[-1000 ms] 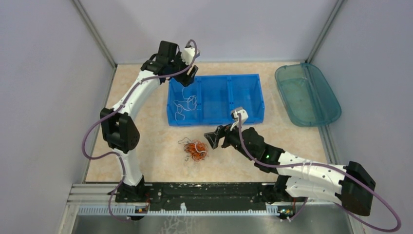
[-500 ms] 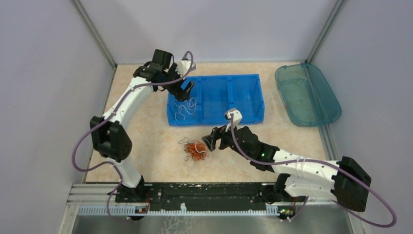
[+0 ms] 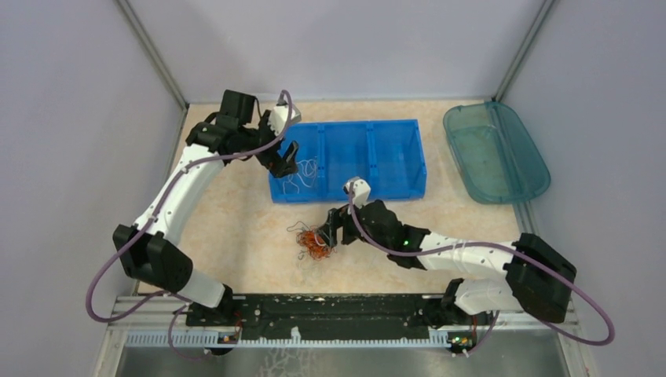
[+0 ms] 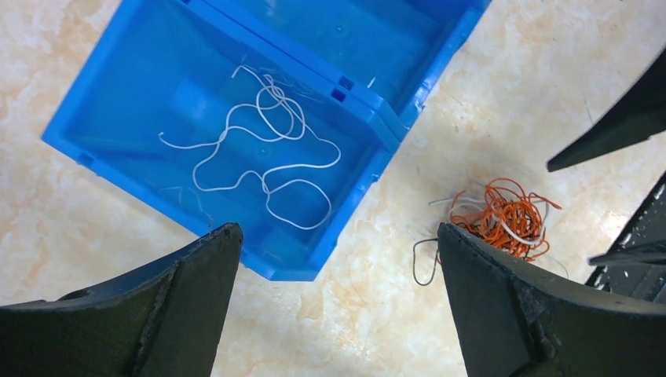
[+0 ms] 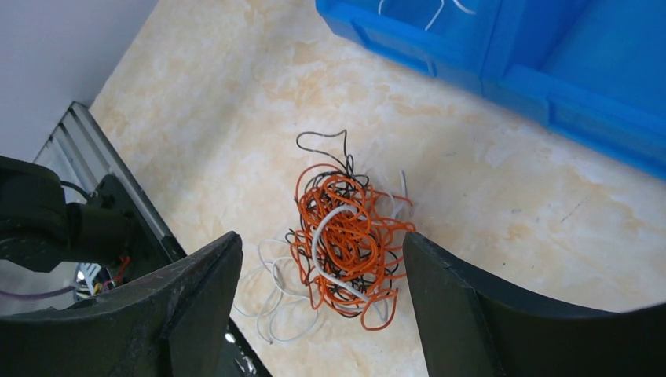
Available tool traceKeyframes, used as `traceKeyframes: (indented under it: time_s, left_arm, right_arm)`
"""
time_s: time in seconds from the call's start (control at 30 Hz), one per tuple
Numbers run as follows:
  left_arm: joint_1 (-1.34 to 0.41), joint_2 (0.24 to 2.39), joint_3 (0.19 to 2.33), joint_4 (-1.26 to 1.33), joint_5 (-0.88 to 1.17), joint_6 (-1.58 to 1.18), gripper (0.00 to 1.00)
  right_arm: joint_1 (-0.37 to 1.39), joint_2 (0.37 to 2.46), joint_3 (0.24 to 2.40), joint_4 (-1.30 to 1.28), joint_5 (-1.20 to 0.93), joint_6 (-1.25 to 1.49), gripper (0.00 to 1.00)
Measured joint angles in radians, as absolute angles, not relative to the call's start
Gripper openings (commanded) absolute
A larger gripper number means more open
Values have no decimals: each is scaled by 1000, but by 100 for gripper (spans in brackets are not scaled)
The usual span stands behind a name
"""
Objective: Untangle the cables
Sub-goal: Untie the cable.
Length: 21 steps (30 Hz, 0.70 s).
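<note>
The left gripper (image 3: 284,161) hangs with its jaws spread wide and nothing between them, over the near left corner of the blue bin (image 3: 345,124), which stands toward the far edge of the table (image 3: 236,228). In the left wrist view its two dark fingers (image 4: 188,298) frame the near wall of the bin's left compartment, and neither touches the bin or any wire. A loose white cable lies curled on the floor of that compartment. The right gripper (image 3: 334,228) is low over the middle of the table, just at the right side of the tangle of cables (image 3: 316,242), between the bin and the near edge. Its jaws are open too, though less widely, and they grip nothing. In the right wrist view the tangle (image 5: 345,243) shows in the gap between the fingers (image 5: 196,298): mostly red-orange loops with white and black strands through them, thin white loops spilling toward the near edge and a black loop pointing toward the bin. Neither fingertip touches the strands. A teal tray (image 3: 471,118) sits at the far right corner.
</note>
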<state>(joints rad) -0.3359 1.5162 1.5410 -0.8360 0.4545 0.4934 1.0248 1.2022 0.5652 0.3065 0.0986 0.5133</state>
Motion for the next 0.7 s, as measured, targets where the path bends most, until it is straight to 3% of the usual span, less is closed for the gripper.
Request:
traceKeyframes:
  time_s: [0.7]
  left_arm:
    - [-318, 1274, 1245, -823, 618, 646, 100]
  right_arm:
    - [1026, 1467, 612, 396, -7, 590, 51]
